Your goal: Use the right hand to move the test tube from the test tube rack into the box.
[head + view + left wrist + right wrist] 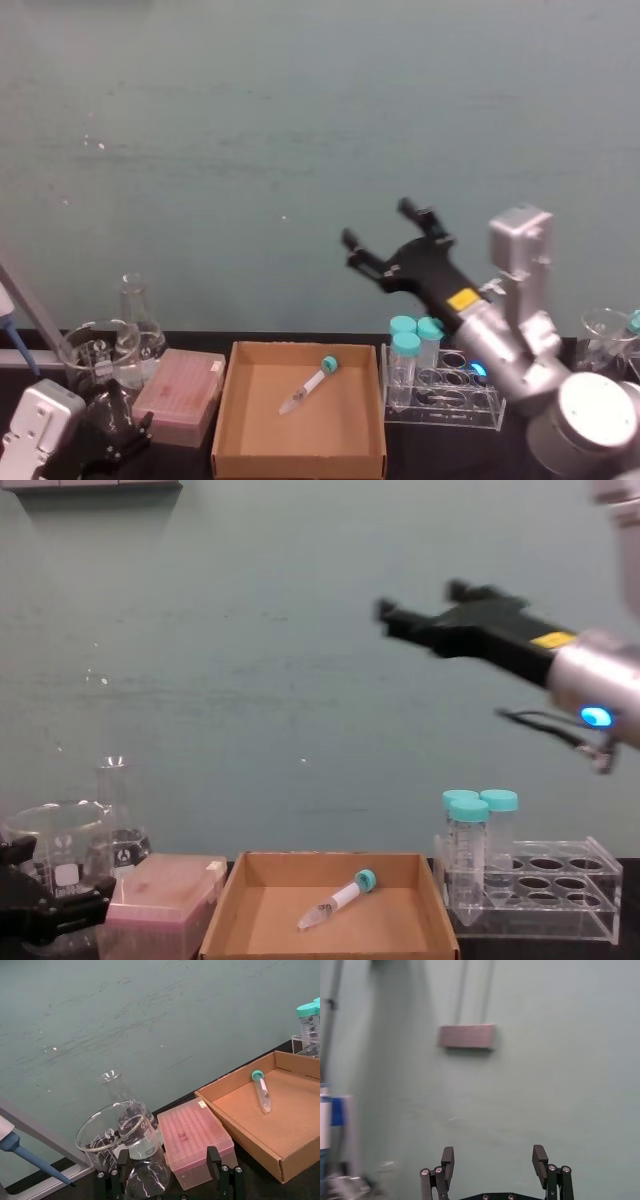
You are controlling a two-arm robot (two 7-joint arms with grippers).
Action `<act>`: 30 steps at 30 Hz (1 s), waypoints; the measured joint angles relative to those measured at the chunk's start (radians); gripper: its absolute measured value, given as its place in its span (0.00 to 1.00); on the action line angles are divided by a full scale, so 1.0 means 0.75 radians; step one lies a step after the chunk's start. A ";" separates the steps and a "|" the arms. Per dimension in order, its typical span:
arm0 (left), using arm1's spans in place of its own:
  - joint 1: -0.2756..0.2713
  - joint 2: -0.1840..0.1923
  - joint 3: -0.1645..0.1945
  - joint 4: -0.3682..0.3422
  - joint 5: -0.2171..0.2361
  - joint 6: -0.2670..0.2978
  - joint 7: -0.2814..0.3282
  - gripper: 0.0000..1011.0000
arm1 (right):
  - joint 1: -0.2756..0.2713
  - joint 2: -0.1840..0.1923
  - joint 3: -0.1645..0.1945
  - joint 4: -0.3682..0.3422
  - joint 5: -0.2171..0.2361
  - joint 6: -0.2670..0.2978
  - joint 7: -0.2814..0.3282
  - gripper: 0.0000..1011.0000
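Right hand point(379, 236) up mid-right of frame, fingers apart, empty, above test tube rack point(445, 392). Test tube point(309, 385) lies flat in box point(298, 464), lower center. Left gripper point(112, 432) lower left, fingers apart.

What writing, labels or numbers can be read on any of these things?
None can be read.
Yellow sticker on the right gripper: too blurred.
White label on the test tube lying in the cardboard box: dark marks, too small.
Labels on the fat capped tubes in the rack: too small.
Beaker: faint marks, unreadable.
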 joint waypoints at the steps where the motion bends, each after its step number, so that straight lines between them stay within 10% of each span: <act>1: 0.000 0.000 0.000 0.000 0.000 0.000 0.000 0.99 | -0.041 0.017 0.031 -0.048 -0.023 -0.011 -0.053 0.99; 16: 0.000 0.000 0.000 0.000 0.000 0.000 0.000 0.99 | -0.373 0.113 0.297 -0.263 -0.174 0.259 -0.426 0.99; 30: 0.000 0.000 0.000 0.000 0.000 0.000 0.000 0.99 | -0.414 0.091 0.368 -0.283 -0.149 0.520 -0.406 0.99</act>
